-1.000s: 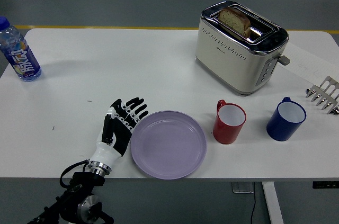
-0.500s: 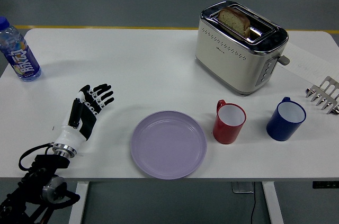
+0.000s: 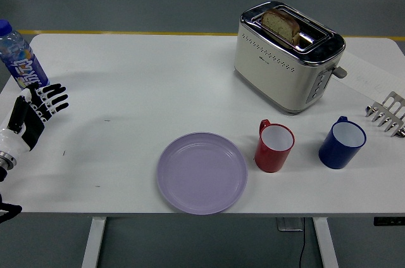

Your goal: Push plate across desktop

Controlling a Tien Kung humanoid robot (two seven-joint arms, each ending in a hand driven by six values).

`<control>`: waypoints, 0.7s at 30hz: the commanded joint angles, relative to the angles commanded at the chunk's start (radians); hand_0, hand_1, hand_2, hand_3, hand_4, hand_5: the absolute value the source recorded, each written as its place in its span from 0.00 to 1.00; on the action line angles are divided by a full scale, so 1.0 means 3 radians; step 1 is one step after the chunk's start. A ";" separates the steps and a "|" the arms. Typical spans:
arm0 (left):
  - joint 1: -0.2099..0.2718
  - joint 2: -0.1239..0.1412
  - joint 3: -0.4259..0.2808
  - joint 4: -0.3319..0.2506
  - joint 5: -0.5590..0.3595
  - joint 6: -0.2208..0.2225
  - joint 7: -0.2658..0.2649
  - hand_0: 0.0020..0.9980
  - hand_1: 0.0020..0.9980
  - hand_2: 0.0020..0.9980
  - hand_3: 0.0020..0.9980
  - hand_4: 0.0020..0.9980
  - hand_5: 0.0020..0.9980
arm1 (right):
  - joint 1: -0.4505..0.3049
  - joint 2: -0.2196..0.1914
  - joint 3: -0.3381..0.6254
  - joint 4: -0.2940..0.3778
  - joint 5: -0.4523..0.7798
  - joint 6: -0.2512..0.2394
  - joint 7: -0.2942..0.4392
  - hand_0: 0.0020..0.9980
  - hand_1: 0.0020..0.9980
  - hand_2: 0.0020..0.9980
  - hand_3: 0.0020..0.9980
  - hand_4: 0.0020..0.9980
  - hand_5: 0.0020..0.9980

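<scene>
**One hand at the table's left edge, plate alone near the front**

One black-and-white robot hand, the left hand (image 3: pixel 33 116), hovers at the far left edge of the white table (image 3: pixel 158 84), fingers spread and relaxed, gripping nothing. It sits just below a water bottle (image 3: pixel 19 59) and well apart from the lilac plate (image 3: pixel 202 173). That plate lies flat near the table's front edge, roughly centred, with nothing on it. Just to its right stands a red mug (image 3: pixel 274 146), and further right a blue mug (image 3: pixel 342 142). Behind them a cream toaster (image 3: pixel 288 56) holds a slice of bread (image 3: pixel 281 25). A metal rack (image 3: pixel 387 113) pokes in at the right edge.
</scene>
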 joint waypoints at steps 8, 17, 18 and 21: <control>0.0056 0.0068 -0.0319 0.0092 -0.0116 0.0037 -0.0023 0.77 0.78 0.75 0.65 0.51 1.00 | 0.0002 -0.0001 -0.0012 0.0002 0.0018 0.0003 0.0003 0.57 0.55 0.67 0.59 0.34 0.40; 0.0118 0.0069 -0.0421 0.0127 -0.0112 0.0072 -0.0032 0.77 0.78 0.74 0.65 0.52 1.00 | 0.0008 -0.0004 -0.0017 0.0003 0.0024 0.0002 0.0005 0.57 0.55 0.67 0.59 0.34 0.40; 0.0123 0.0068 -0.0428 0.0129 -0.0110 0.0072 -0.0032 0.77 0.78 0.74 0.65 0.52 1.00 | 0.0011 -0.0005 -0.0019 0.0003 0.0026 0.0002 0.0007 0.57 0.55 0.67 0.59 0.34 0.40; 0.0128 0.0068 -0.0443 0.0135 -0.0106 0.0073 -0.0034 0.77 0.77 0.75 0.65 0.53 1.00 | 0.0016 -0.0006 -0.0027 0.0003 0.0035 0.0005 0.0011 0.57 0.55 0.67 0.59 0.34 0.40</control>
